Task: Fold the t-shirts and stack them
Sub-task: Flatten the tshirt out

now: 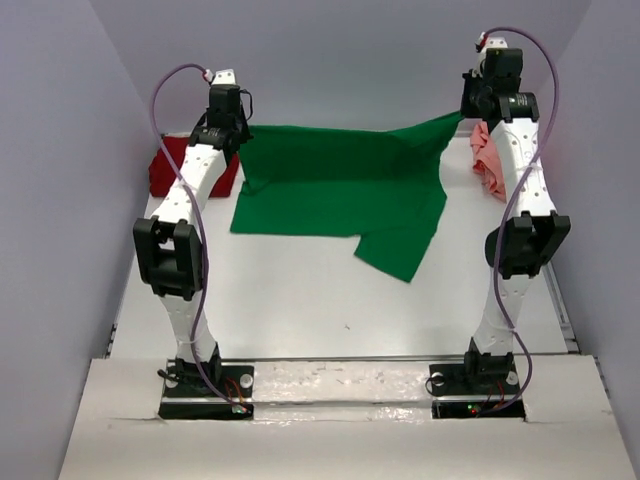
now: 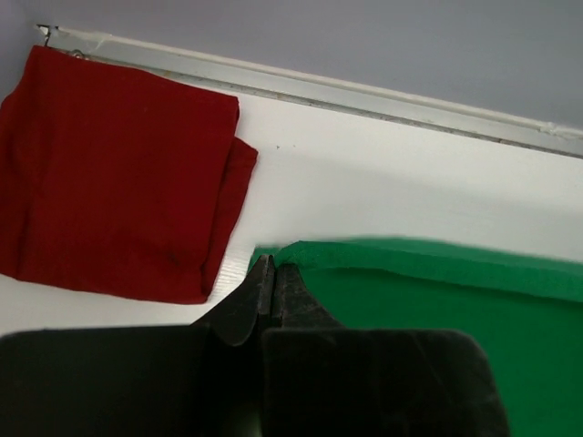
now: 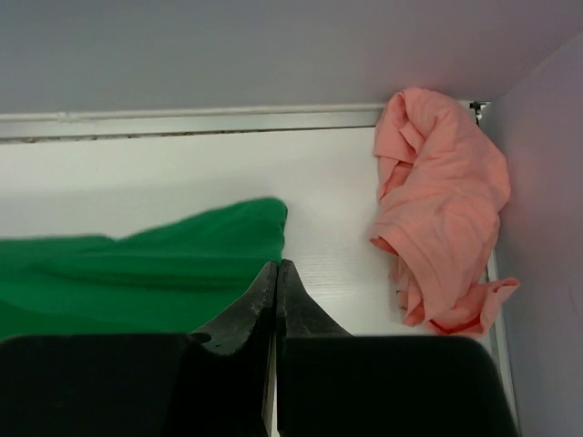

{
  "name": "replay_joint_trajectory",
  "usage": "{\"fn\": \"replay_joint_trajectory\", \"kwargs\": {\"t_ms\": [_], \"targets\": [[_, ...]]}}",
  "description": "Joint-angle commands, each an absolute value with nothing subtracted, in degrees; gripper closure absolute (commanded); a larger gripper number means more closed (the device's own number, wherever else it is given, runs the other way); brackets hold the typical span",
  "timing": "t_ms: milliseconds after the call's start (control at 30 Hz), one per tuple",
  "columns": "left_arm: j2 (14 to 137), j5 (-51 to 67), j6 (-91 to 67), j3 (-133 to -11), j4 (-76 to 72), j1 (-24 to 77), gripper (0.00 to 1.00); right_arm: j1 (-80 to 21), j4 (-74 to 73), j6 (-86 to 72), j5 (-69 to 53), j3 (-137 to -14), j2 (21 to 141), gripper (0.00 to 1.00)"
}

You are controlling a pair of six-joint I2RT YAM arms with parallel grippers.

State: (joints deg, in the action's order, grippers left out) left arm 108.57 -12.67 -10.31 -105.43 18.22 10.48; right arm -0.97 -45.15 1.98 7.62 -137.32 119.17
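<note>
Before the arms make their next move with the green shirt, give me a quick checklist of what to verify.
1. The left tool shut on a far corner of the green t-shirt: ok.
2. The right tool shut on the other far corner: ok.
3. Green cloth lying flat: not ok, near right part skewed.
4. The dark red t-shirt folded, apart from the green: ok.
5. The pink t-shirt folded: not ok, crumpled.

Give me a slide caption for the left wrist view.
Left gripper shut on a corner of the green t-shirt; folded dark red t-shirt lies apart on the table.
</note>
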Motion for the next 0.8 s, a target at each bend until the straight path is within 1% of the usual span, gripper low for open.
{"fn": "replay_joint_trajectory", "kwargs": {"t_ms": [0,233,300,367,433,533,600,633,667,733,767], "targets": [[113.37,-10.55,-8.00,-109.51,11.60,10.02,1.00,0.62,-37.00,5.44,4.84,-135.88,122.78,1.00],[119.00,-8.79,-9.49,-110.47,9.93,10.02,1.00,0.62,-32.00,5.71,3.87,-128.85,124.89,1.00],[117.96,-7.91,-10.37,-110.22,9.41,10.37,1.00,0.62,-31.64,5.45,3.26,-127.80,124.19,1.00],[114.80,-9.84,-10.11,-109.16,9.14,12.21,1.00,0.09,-31.73,5.80,4.21,-127.18,121.91,1.00],[112.34,-11.86,-8.36,-110.64,10.53,14.23,1.00,-1.30,-32.34,6.24,4.39,-126.83,119.02,1.00],[103.23,-16.94,-5.29,-113.19,13.70,20.02,1.00,-4.73,-33.48,7.38,7.46,-127.52,110.06,1.00],[98.81,-18.44,-4.66,-114.34,15.20,23.27,1.00,-6.23,-35.32,7.30,8.78,-129.02,105.40,1.00],[96.53,-18.72,-4.75,-115.13,17.29,26.25,1.00,-6.94,-36.46,7.12,9.14,-129.81,100.77,1.00],[91.72,-19.24,-4.92,-115.14,18.10,27.93,1.00,-8.77,-38.74,6.86,10.88,-130.51,98.29,1.00],[86.08,-22.05,-4.75,-113.56,18.46,31.97,1.00,-10.71,-39.37,6.68,12.74,-128.94,92.67,1.00],[80.30,-22.15,-4.83,-110.77,18.46,35.65,1.00,-12.20,-40.51,5.90,12.92,-127.54,86.89,1.00]]}}
